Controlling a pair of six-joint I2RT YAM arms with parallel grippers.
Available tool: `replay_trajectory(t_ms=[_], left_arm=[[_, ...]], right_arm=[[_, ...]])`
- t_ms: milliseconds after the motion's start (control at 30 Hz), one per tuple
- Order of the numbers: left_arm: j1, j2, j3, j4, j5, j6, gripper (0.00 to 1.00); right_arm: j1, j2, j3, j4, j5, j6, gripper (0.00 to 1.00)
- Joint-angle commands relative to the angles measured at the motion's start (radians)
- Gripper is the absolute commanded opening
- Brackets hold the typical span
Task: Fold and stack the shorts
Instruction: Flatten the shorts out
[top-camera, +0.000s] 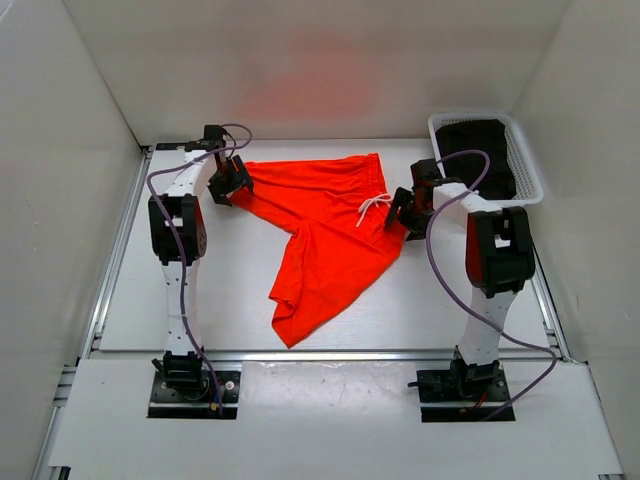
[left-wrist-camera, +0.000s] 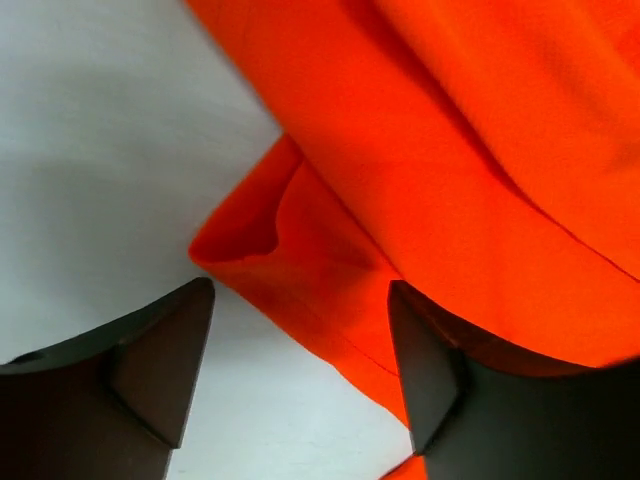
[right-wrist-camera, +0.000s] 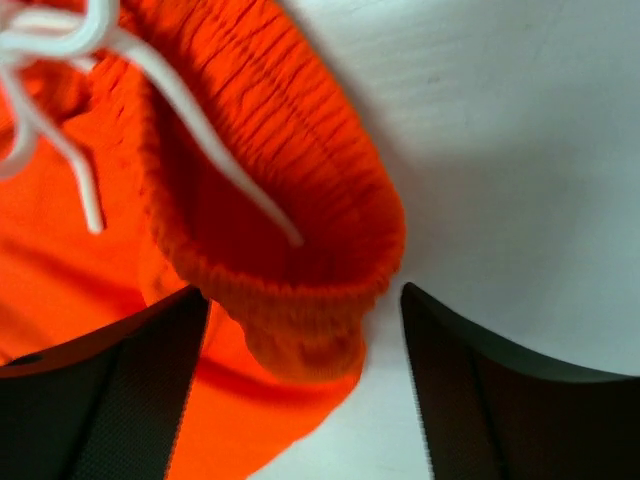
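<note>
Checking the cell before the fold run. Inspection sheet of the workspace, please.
Surface: white table, no stains seen.
Job's things: shorts lie unfolded, legs apart; white drawstring loose at the waistband.
Clutter: white basket in the far right corner, dark fabric inside.
Grippers: left gripper open, straddling a leg hem; right gripper open, waistband corner between its fingers.
Cables: left cable and right cable, both purple, loop along their arms.
Surroundings: plain white walls on three sides.
</note>
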Motion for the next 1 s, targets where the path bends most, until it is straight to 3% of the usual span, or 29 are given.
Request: replay_trajectory(t_ms=[0, 33, 100, 133, 167, 267, 500, 700, 733, 800, 833, 867, 900, 933, 967], left_arm=[[-0.001, 0.025, 0.063, -0.020, -0.025, -0.008, 0.79], [-0.001, 0.034, 0.063, -0.031, -0.025, -0.008, 0.55], [-0.001, 0.034, 0.063, -0.040, -0.025, -0.008, 0.22], [-0.001, 0.024, 0.063, -0.051, -0.025, -0.008, 0.10], [-0.001, 0.011, 0.063, -0.071, -0.025, -0.008, 0.10], [-0.001, -0.065, -0.015, -0.080, -0.046, 0.008, 0.10], [0.008, -0.338, -0.343, -0.031, -0.117, 0.037, 0.10], [0.018, -0.473, -0.576, -0.011, -0.140, 0.047, 0.10], [0.018, -0.489, -0.631, -0.002, -0.140, 0.047, 0.10], [0.018, -0.525, -0.673, -0.002, -0.140, 0.047, 0.10], [0.018, -0.538, -0.700, 0.007, -0.140, 0.047, 0.10], [0.018, -0.547, -0.711, 0.007, -0.140, 0.047, 0.16], [0.018, -0.565, -0.711, 0.007, -0.120, 0.060, 0.31], [0.018, -0.575, -0.722, 0.007, -0.106, 0.060, 0.66], [0.018, -0.585, -0.713, -0.002, -0.106, 0.070, 0.78]], right_arm=[[-0.002, 0.032, 0.062, 0.003, 0.023, 0.017, 0.74], [-0.002, 0.041, 0.076, 0.003, 0.023, 0.029, 0.70], [-0.002, 0.041, 0.076, 0.003, 0.023, 0.030, 0.46], [-0.002, 0.041, 0.076, 0.003, 0.036, 0.042, 0.37], [-0.002, 0.026, 0.076, 0.003, 0.052, 0.042, 0.18], [-0.002, -0.027, 0.035, 0.003, 0.070, 0.054, 0.00], [0.018, -0.224, -0.128, 0.003, 0.102, 0.072, 0.00], [0.038, -0.408, -0.338, -0.008, 0.103, 0.072, 0.00], [0.051, -0.434, -0.365, -0.008, 0.115, 0.083, 0.01], [0.076, -0.511, -0.440, -0.023, 0.148, 0.097, 0.14], [0.087, -0.565, -0.464, -0.035, 0.159, 0.111, 0.41], [0.087, -0.591, -0.484, -0.049, 0.170, 0.111, 0.59], [0.097, -0.617, -0.508, -0.049, 0.170, 0.111, 0.78], [0.098, -0.660, -0.508, -0.068, 0.204, 0.111, 0.95], [0.111, -0.675, -0.499, -0.100, 0.224, 0.111, 0.99]])
